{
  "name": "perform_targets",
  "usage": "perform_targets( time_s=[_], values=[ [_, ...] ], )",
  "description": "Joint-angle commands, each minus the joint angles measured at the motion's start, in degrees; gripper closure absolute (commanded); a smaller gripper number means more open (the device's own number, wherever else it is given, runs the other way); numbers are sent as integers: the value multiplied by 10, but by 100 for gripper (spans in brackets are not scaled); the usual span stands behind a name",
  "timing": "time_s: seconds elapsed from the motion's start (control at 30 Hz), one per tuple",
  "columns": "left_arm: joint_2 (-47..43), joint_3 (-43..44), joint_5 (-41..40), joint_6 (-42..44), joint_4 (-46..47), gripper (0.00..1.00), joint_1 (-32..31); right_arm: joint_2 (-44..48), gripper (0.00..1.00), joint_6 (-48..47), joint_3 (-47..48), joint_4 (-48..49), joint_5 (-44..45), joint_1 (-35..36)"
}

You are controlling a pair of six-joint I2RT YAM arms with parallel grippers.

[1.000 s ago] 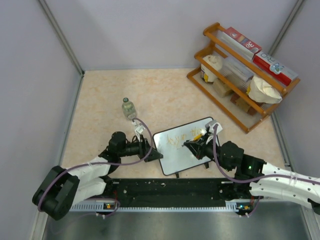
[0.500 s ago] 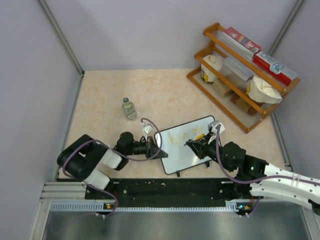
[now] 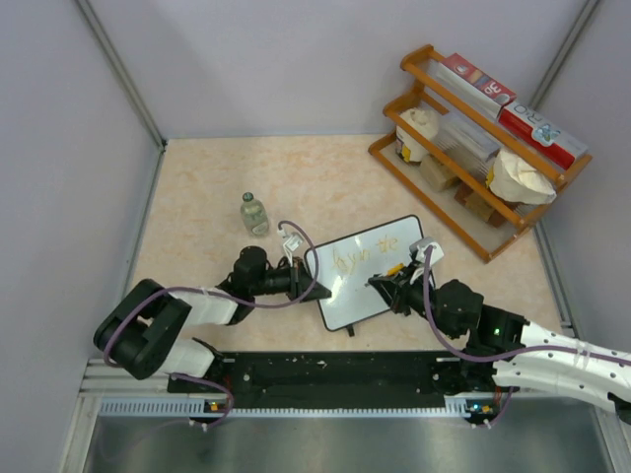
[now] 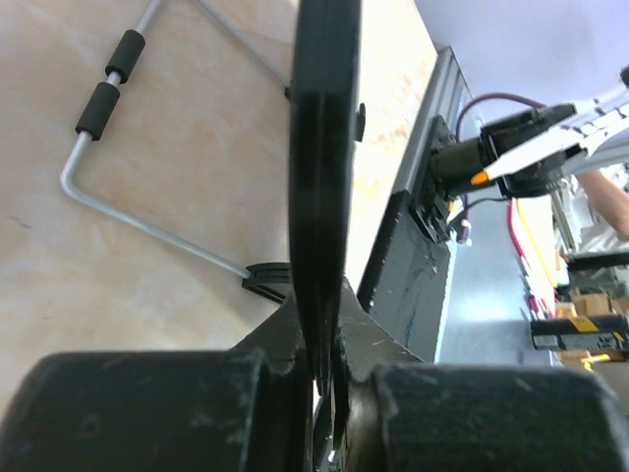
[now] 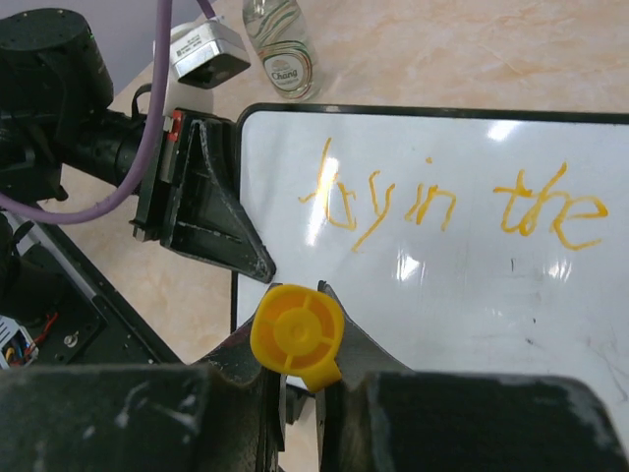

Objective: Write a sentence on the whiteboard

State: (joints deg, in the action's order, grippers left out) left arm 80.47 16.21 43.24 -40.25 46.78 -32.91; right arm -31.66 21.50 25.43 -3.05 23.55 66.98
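I am holding the orange marker point(image 5: 298, 334) pinched tight in my right claw point(image 3: 383, 286), tip aimed at the board; I cannot confirm contact. My left claw point(image 4: 324, 379) is clamping the whiteboard point(image 3: 357, 301) by its left edge, mid-table. I am worrying that a hard stroke could twist the board in that thin grip and spoil the sentence point(image 5: 442, 206), which is reading roughly "try in the". Beyond it, a bottle point(image 3: 254, 214) is showing "Chang". On the rack point(image 3: 434, 207), print is too small to read.
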Motion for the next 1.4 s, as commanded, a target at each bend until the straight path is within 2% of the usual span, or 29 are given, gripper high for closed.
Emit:
perform_targets(
  time_s=[0.0,0.13,0.33,0.4,0.53,0.8,0.97,1.1,1.37],
  values=[
    [-20,28,-83,72,-136,100,46,-4,100,-11,7,16,18,8],
    [-6,58,-40,108,-178,100,79,-14,100,-15,5,26,16,8],
    [-3,66,15,137,-204,100,80,-55,100,-25,15,81,2,-5],
    [-14,62,25,141,-212,100,81,-68,100,-25,22,98,-35,-21],
    [-41,48,45,150,-233,100,85,-82,100,-2,20,141,-144,-105],
    [-48,32,54,137,-214,100,86,-133,100,-18,14,208,-193,-113],
    [-28,37,72,132,-202,100,92,-147,100,-43,-2,237,-161,-98],
    [-26,32,83,125,-188,100,94,-165,100,-66,1,250,-76,-49],
    [-30,21,115,109,-154,100,103,-199,100,-68,-6,275,-19,-43]
  ],
)
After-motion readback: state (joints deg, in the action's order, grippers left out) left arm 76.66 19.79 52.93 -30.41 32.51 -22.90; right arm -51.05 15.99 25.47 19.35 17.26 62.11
